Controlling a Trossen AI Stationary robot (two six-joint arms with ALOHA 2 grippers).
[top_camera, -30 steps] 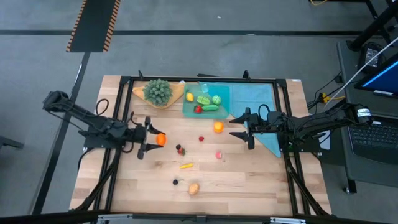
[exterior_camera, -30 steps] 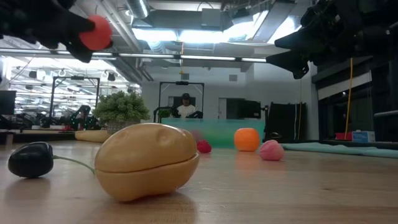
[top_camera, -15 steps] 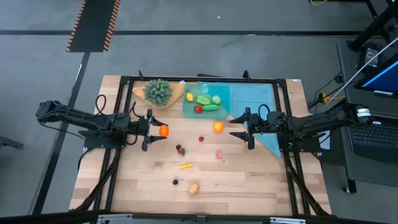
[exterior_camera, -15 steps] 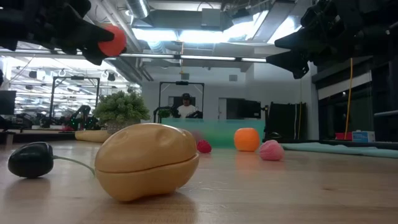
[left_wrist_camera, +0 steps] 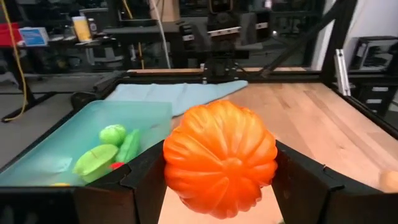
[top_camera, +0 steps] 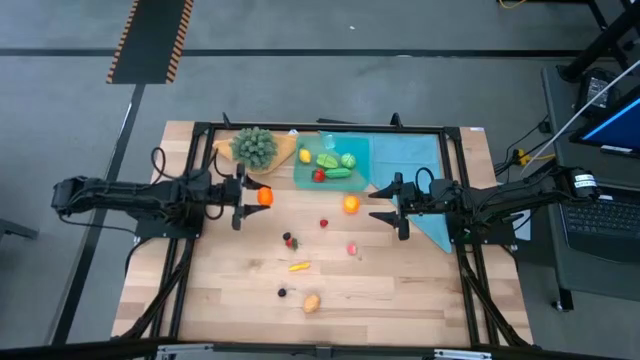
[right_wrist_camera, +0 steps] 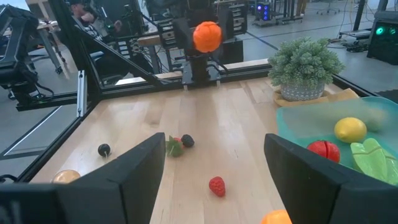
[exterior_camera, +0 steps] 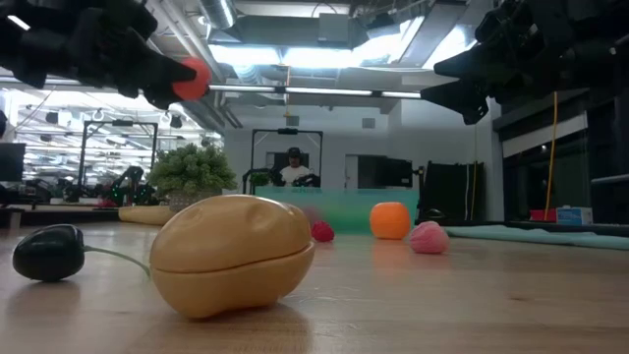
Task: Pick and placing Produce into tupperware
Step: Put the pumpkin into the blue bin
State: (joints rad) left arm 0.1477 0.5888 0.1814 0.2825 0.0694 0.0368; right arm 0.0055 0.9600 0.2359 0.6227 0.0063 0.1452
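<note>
My left gripper [top_camera: 258, 197] hovers above the table just left of the tupperware [top_camera: 332, 160], shut on a ribbed orange toy pumpkin [top_camera: 264, 197]. The tupperware, clear teal, holds a lemon, green pieces and a red piece; the left wrist view shows it as well [left_wrist_camera: 81, 152]. My right gripper [top_camera: 398, 207] hangs open over the table by the teal cloth, touching nothing. Loose produce lies on the wood: an orange [top_camera: 351, 204], a red berry [top_camera: 324, 223], a pink piece [top_camera: 352, 248], a dark berry [top_camera: 289, 240], a yellow piece [top_camera: 299, 266], a black piece [top_camera: 283, 292] and a tan potato [top_camera: 312, 302]. My left gripper pinches the pumpkin [left_wrist_camera: 219, 158] between its two fingers [left_wrist_camera: 146, 180], one on each ribbed side. The fingers come level, pointing toward the table's right. The pumpkin is lifted clear of the table [exterior_camera: 192, 77].
A bushy green plant on a tan wooden dish [top_camera: 255, 148] stands left of the tupperware. A flat teal cloth [top_camera: 415, 160] lies to the tupperware's right. Black frame rails [top_camera: 200, 128] edge the table. A person [exterior_camera: 293, 169] sits far behind the table.
My left gripper has carried the pumpkin toward the table's far edge and slightly right, closer to the tupperware, staying shut on it.
</note>
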